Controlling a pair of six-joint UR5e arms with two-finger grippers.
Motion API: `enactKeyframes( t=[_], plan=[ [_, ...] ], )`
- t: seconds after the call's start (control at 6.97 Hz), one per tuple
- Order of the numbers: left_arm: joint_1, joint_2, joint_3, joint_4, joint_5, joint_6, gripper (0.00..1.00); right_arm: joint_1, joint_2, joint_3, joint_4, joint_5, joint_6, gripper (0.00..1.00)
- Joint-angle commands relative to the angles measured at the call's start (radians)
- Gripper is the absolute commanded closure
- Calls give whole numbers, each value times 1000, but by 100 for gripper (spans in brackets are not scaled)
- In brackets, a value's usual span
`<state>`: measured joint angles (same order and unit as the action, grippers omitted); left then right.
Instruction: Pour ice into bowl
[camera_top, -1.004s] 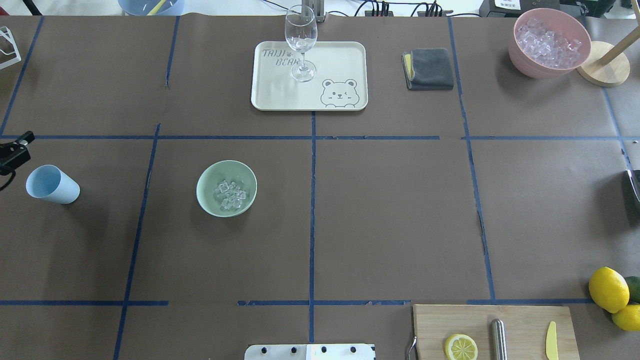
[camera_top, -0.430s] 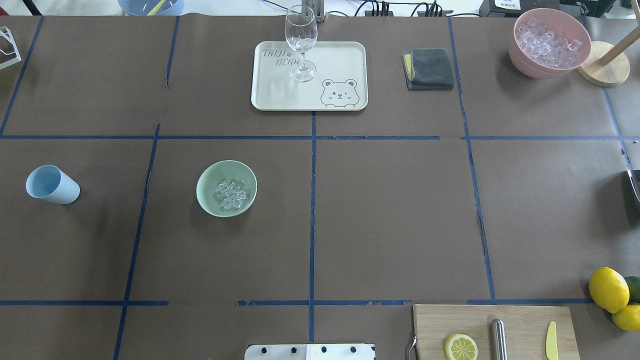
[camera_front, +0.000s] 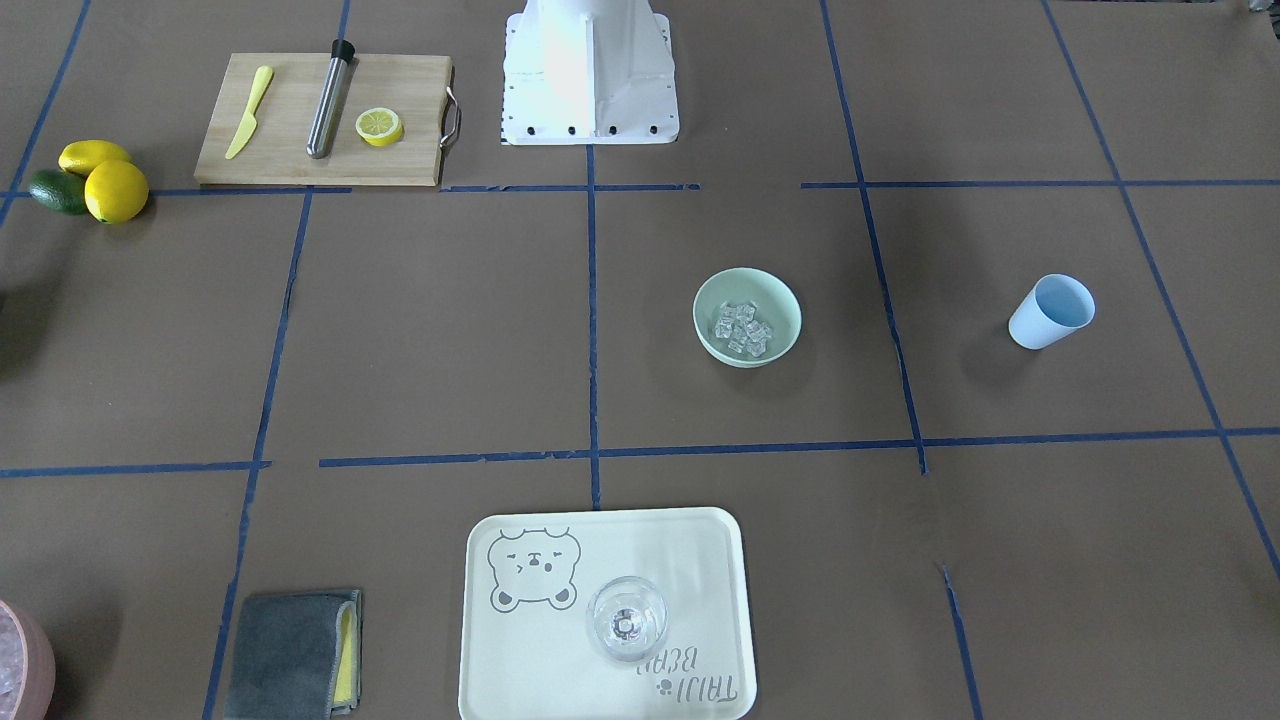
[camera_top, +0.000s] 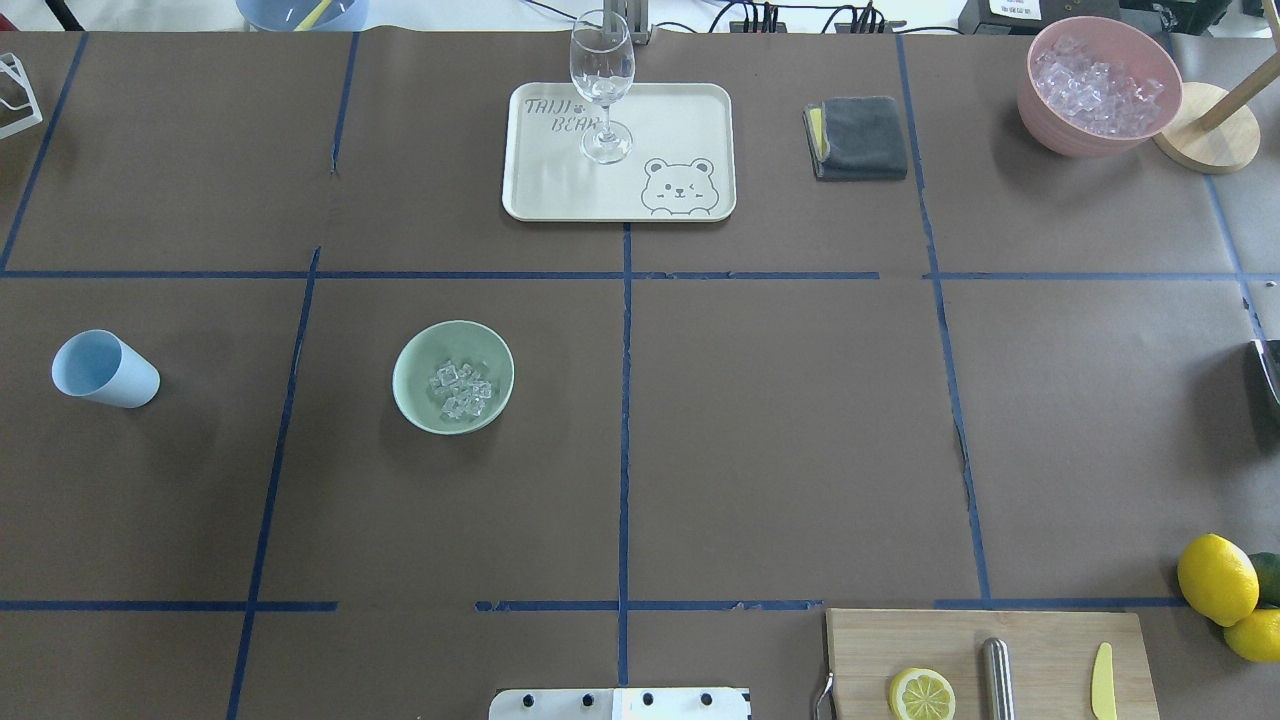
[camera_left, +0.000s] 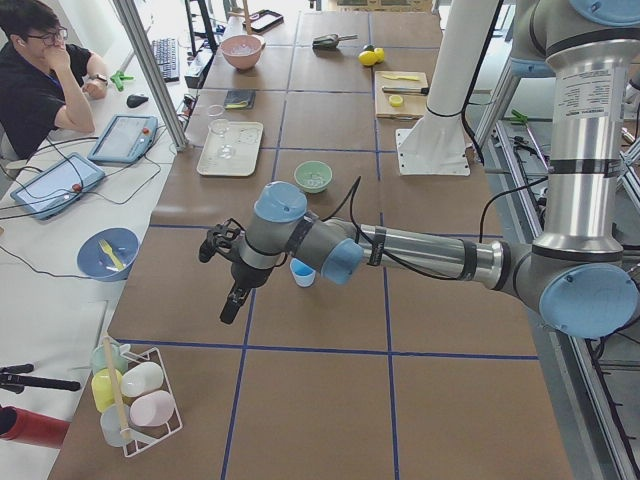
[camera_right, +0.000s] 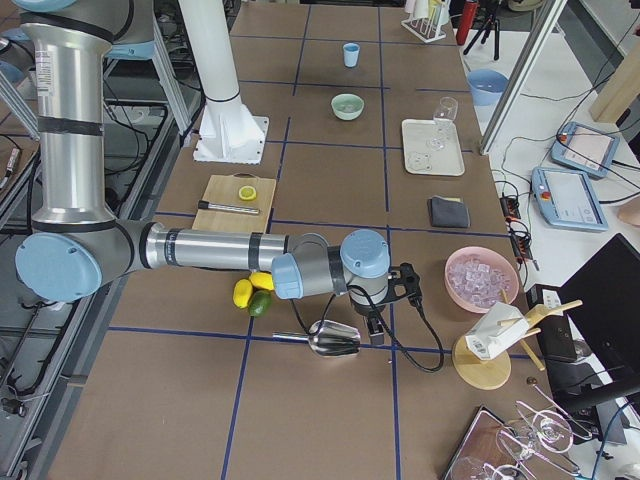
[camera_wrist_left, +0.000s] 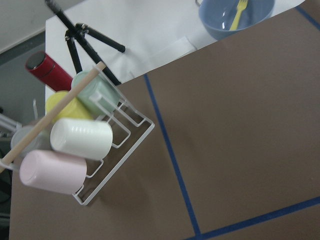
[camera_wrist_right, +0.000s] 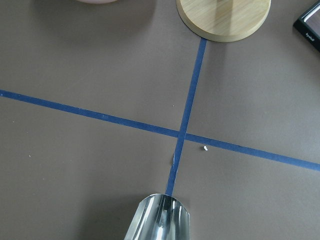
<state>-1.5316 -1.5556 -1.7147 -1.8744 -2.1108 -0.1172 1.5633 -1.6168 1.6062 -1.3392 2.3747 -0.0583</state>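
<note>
The pale mint-green bowl (camera_top: 415, 350) (camera_front: 775, 300) stands left of the table's middle and holds the ice (camera_top: 460, 388) (camera_front: 742, 327), a small heap of clear cubes. A light blue cup (camera_top: 105, 369) (camera_front: 1051, 311) stands upright and empty further left. My left gripper (camera_left: 222, 280) shows only in the exterior left view, hovering beyond the cup towards the table's end; it is open. My right gripper (camera_right: 375, 325) hangs over a metal scoop (camera_right: 332, 340) (camera_wrist_right: 160, 220) at the table's right end; it is open too.
A cream tray (camera_top: 680, 120) carries a wine glass (camera_top: 601, 85). Nearby are a grey cloth (camera_top: 857, 137), a pink bowl of ice (camera_top: 1040, 110), a wooden stand (camera_top: 1205, 125), a cutting board (camera_top: 1040, 650), lemons (camera_top: 1217, 578), and a cup rack (camera_wrist_left: 75, 145). A person (camera_left: 40, 70) sits alongside.
The left gripper's black tip, at the overhead view's left edge a second ago, has drawn away out of that view. Bowl, ice and cup have not moved.
</note>
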Motion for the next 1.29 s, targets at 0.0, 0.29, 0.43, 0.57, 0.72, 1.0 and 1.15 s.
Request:
enactKeyframes(
  t=[0.0, 0.29, 0.43, 0.57, 0.72, 1.0, 1.15],
  plan=[
    [-35, 88, 59, 135, -326, 53, 0, 0, 0, 26, -8, 64, 2, 0],
    [-38, 146, 15, 146, -348, 53, 0, -18, 3, 90, -11, 67, 75, 0],
    [-36, 143, 17, 146, -345, 53, 0, -41, 6, 98, -9, 64, 103, 0],
    [-35, 129, 21, 147, -345, 51, 0, -74, 35, 128, -9, 58, 142, 0],
    [-36, 138, 7, 146, -307, 51, 0, -159, 67, 197, -8, 49, 272, 0],
    [-41, 153, -13, 146, -287, 51, 0, -318, 193, 257, -5, 37, 470, 0],
    [-39, 149, -13, 147, -285, 53, 0, -429, 298, 248, 1, 35, 509, 0]
  ],
)
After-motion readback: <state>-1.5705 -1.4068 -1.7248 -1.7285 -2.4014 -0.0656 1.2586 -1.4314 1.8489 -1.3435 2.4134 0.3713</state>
